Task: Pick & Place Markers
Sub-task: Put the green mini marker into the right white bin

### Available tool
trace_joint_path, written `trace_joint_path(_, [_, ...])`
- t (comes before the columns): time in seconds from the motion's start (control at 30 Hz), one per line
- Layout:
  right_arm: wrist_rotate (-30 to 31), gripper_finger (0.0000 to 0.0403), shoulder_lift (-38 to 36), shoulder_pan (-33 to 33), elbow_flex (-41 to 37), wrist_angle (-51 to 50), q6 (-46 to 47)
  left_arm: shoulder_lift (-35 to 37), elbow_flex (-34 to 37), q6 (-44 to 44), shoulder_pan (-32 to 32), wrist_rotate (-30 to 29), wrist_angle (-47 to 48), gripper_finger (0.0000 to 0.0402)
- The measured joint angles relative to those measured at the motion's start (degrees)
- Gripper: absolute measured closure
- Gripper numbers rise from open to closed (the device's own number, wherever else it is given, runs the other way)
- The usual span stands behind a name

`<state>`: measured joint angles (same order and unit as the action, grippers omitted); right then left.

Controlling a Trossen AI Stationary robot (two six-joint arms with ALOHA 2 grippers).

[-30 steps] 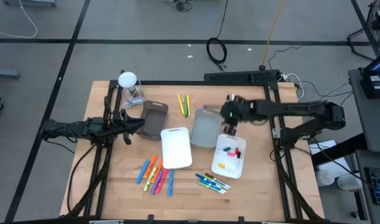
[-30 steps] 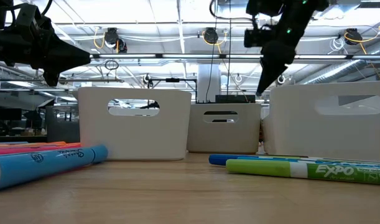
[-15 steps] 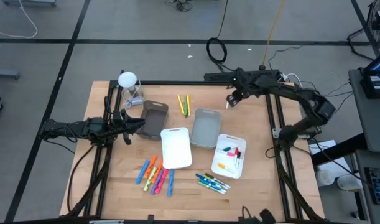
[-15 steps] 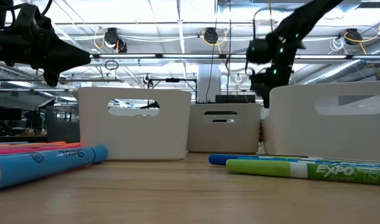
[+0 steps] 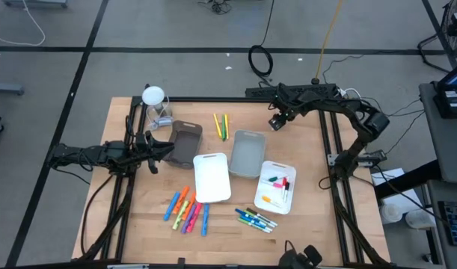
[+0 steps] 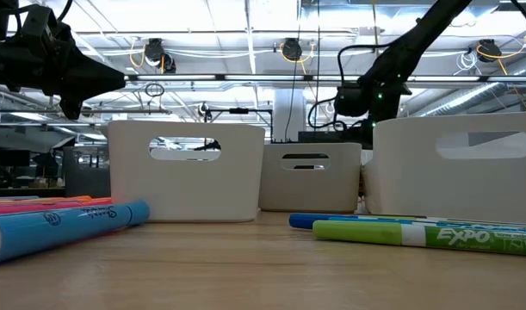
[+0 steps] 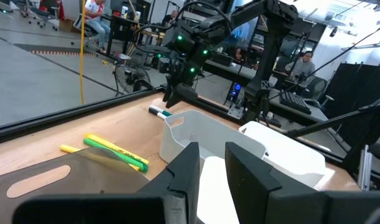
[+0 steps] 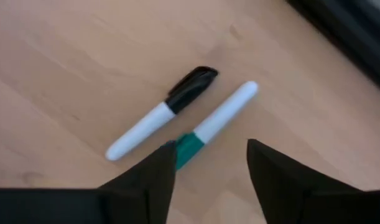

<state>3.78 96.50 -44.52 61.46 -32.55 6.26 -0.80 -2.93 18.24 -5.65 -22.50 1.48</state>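
Two white markers lie side by side on the bare wood near the table's far edge, one with a black cap [image 8: 162, 112] and one with a green cap [image 8: 214, 121]. My right gripper [image 8: 211, 171] [image 5: 277, 121] hovers open just above them, one finger on either side of the green-capped one, touching nothing. My left gripper [image 7: 214, 168] [image 5: 167, 148] waits open over the brown tray [image 5: 188, 142]. More markers lie loose: a yellow and green trio [image 5: 221, 125], an orange, pink and blue bunch [image 5: 187, 209] and a green and blue group [image 5: 256, 220]. Others lie in the right-hand white tray [image 5: 277, 187].
A grey tray [image 5: 247, 153] and a second white tray [image 5: 212, 178] stand mid-table between the arms. A clear stand with a white ball [image 5: 155, 104] is at the far left corner. A black power strip [image 5: 292, 92] lies behind the far edge. Bare wood shows around the right gripper.
My right gripper has swung from above the right-hand white tray toward the table's far edge. It has then come down low over the two white markers there. The left arm and all trays have kept still.
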Motion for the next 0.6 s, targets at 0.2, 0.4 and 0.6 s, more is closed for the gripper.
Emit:
trace_joint_path(0.2, [-1.1, 0.0184, 0.0, -0.2, -2.1, 4.3, 0.8, 0.0, 0.0, 0.0, 0.0, 0.0, 0.0, 0.0323])
trace_joint_path(0.4, [-1.0, 0.0192, 0.0, -0.3, -4.9, 5.7, 1.0, 0.0, 0.0, 0.0, 0.0, 0.0, 0.0, 0.0323])
trace_joint_path(0.6, [-1.0, 0.0203, -0.1, -1.3, -8.1, 7.8, 0.9, 0.0, 0.0, 0.0, 0.0, 0.0, 0.0, 0.0323])
